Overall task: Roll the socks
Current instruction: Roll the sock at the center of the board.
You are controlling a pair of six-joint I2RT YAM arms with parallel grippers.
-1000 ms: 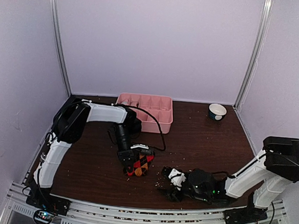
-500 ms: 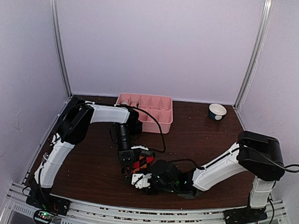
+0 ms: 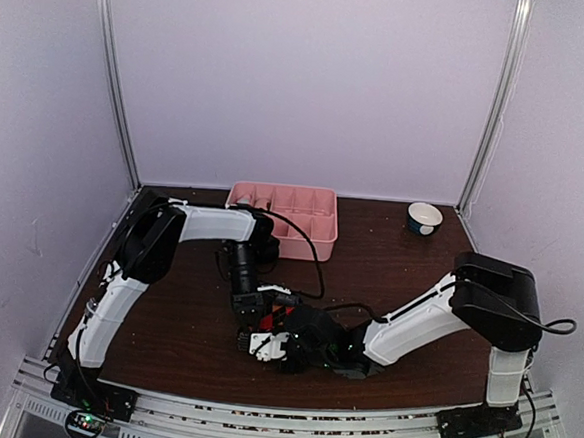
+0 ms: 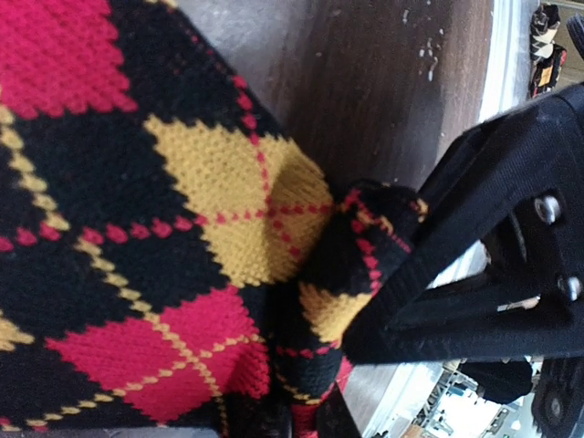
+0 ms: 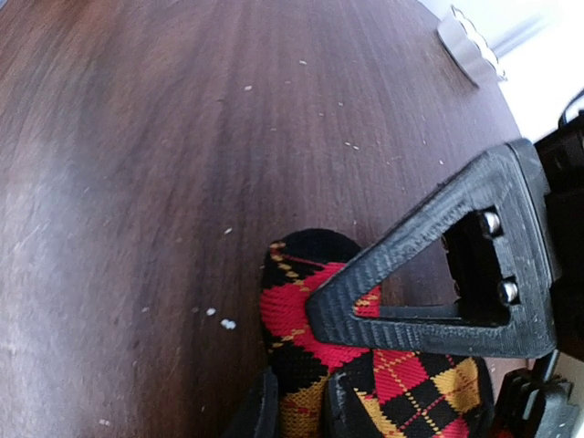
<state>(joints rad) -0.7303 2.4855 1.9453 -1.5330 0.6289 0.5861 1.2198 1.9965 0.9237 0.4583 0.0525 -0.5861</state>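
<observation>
The left arm [image 3: 211,223] is bending down just in front of the pink tray [image 3: 300,245], jaws pinching a fold of the black-red-mustard argyle sock [image 4: 182,228] on the counter [image 3: 420,258]. I'm seeing the right arm [image 3: 410,318] stretching low, one finger [image 5: 420,336] crossing the sock; its jaws' state I cannot tell.

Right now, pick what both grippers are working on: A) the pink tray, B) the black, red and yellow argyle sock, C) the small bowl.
B: the left gripper pinches a fold of the argyle sock, and the right gripper has its fingers either side of the same patterned fabric.
</observation>
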